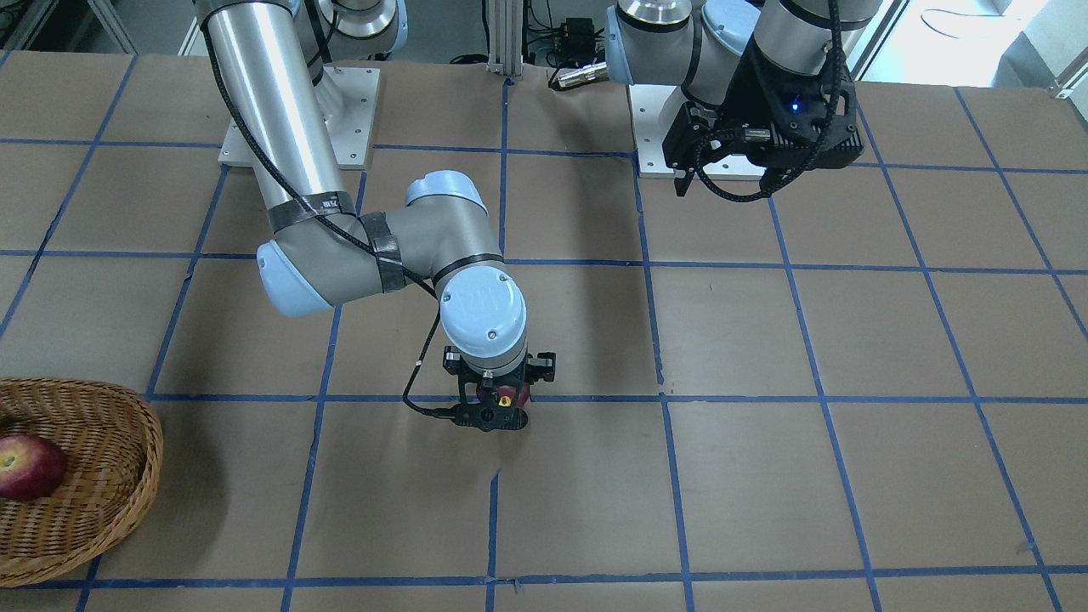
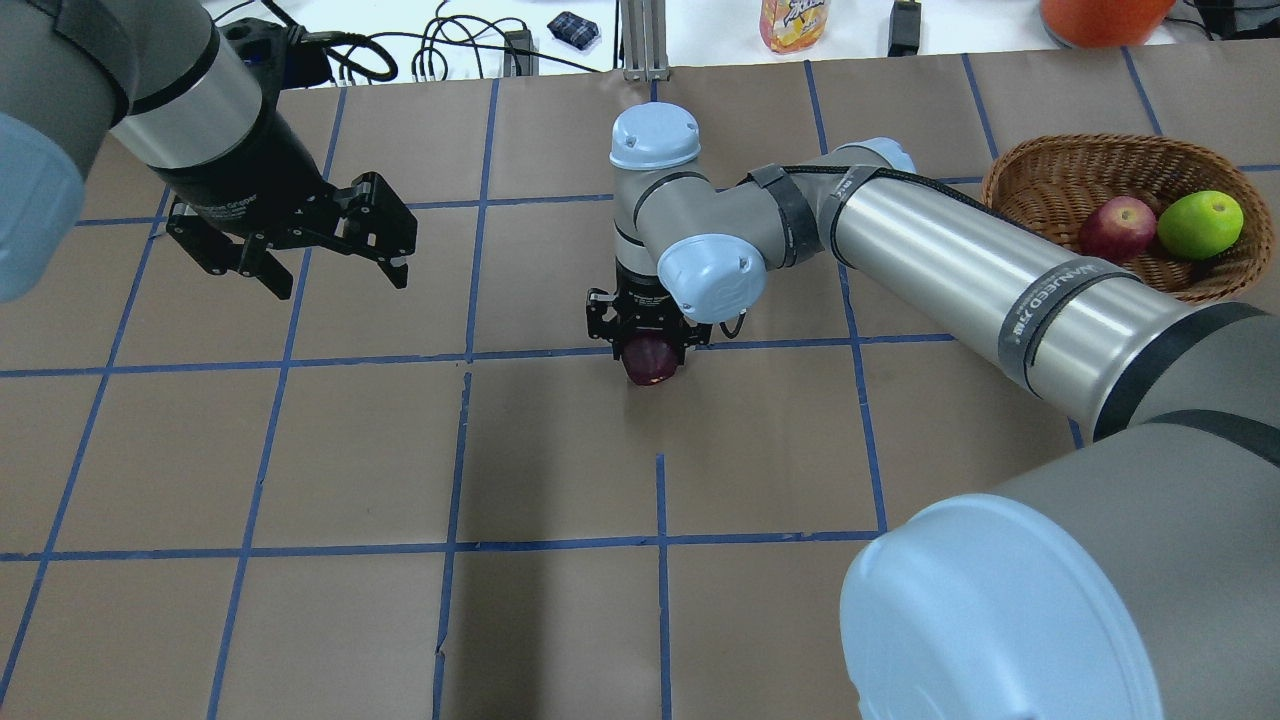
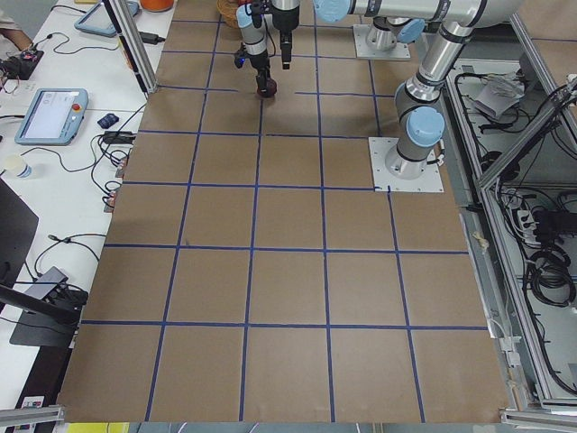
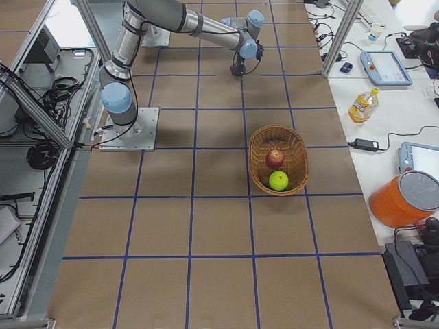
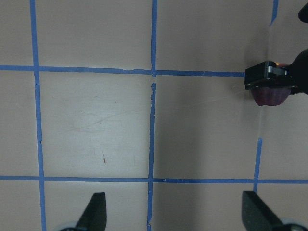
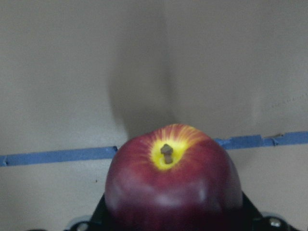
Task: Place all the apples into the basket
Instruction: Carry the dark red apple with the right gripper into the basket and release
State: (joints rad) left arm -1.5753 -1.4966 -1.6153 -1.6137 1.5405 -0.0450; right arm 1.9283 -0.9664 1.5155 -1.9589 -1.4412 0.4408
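My right gripper [image 2: 650, 352] is closing on the dark maroon apple [image 2: 651, 361] with a yellow patch around its stem [image 6: 167, 153], low over a blue tape line near the table's middle. The wicker basket [image 2: 1010, 170] stands at the far right of the overhead view. In it lie the red apple [image 2: 1117, 228] and the bright green apple [image 2: 1200, 224]. My left gripper [image 2: 340, 285] hangs open and empty above the table's left part, well apart from the maroon apple [image 5: 270, 95]. In the front view only the red apple [image 1: 30, 466] shows in the basket [image 1: 127, 425].
The table is brown paper with a blue tape grid. The arm bases [image 1: 297, 119] stand at the robot's side. A drink bottle [image 2: 793, 22], cables and an orange container [image 4: 405, 199] lie off the table beyond the far edge.
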